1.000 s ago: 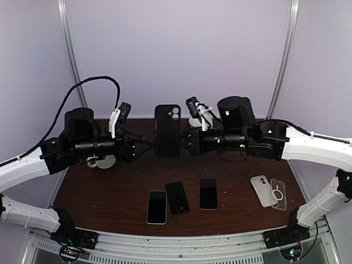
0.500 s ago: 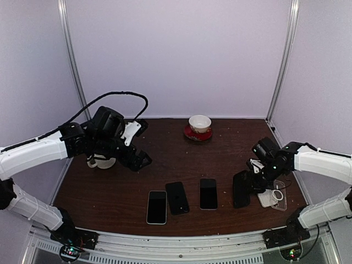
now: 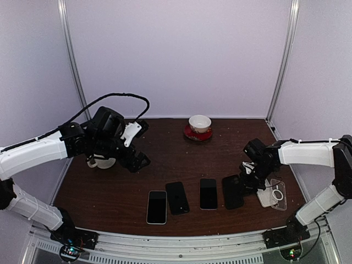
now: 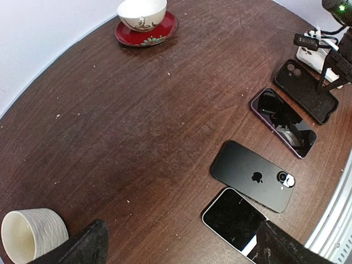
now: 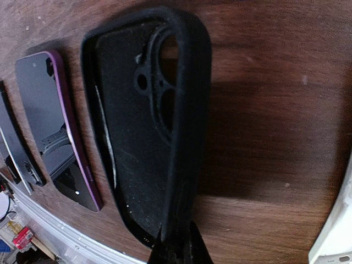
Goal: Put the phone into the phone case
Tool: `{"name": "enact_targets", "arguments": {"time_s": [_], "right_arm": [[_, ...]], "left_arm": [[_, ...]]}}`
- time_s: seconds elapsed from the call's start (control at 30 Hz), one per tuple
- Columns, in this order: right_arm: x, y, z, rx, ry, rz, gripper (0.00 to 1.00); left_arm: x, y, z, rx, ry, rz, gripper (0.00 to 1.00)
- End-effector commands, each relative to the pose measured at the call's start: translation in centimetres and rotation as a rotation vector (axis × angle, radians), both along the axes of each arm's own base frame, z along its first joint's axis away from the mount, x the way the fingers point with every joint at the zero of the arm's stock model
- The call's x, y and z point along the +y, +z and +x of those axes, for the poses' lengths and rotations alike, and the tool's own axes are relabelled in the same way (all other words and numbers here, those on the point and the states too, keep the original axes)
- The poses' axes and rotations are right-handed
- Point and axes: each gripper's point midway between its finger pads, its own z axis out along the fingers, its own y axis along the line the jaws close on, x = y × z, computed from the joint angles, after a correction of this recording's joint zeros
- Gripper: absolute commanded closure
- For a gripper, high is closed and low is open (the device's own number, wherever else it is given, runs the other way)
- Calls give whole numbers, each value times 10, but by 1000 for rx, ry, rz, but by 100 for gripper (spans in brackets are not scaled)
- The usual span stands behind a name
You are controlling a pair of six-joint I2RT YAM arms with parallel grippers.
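Note:
The black phone case (image 3: 232, 191) lies inside-up on the table, just right of the purple-edged phone (image 3: 208, 193). My right gripper (image 3: 247, 175) is shut on the case's right rim; in the right wrist view the fingertips (image 5: 179, 242) pinch the rim of the case (image 5: 137, 137). A black phone lies face down (image 3: 177, 197) and a white-edged phone lies face up (image 3: 157, 207) further left. My left gripper (image 3: 137, 162) is open and empty, above the table at the left. Its wrist view shows the case (image 4: 305, 91) and the three phones (image 4: 253, 175).
A white bowl on a red saucer (image 3: 199, 125) stands at the back centre. A ribbed white cup (image 3: 102, 161) sits under the left arm. A white phone or case (image 3: 260, 190) and a clear case (image 3: 278, 194) lie at the right, beside the right gripper.
The black case, held high between both grippers a second ago, came down to the right and now lies beside the purple phone. The left gripper tilted down.

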Motion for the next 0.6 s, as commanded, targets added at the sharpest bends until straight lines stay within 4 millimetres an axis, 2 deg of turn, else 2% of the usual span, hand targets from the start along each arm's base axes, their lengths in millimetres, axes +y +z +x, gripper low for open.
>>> {"name": "enact_targets", "arguments": {"time_s": [0.0,0.2,0.3,0.37,0.47,0.57], "right_arm": [[61,24,21,-79,58,249,100],[67,7,27,-53,44,232,100],[71,8,34,-63,55,221,100],[64,8,39,-75,68,160,98],[44,9,47,-96,103,7,82],[23,10,48,-100,123,-119,56]], "left_arm": [[1,6,5,-45,-2,5,3],[3,5,4,-49,-8,15,3],[4,6,4,-53,-6,16,2],[4,5,4,-53,-7,17,2],[4,6,3,-52,-9,19,3],[5,7,3,-58,-10,18,2]]}}
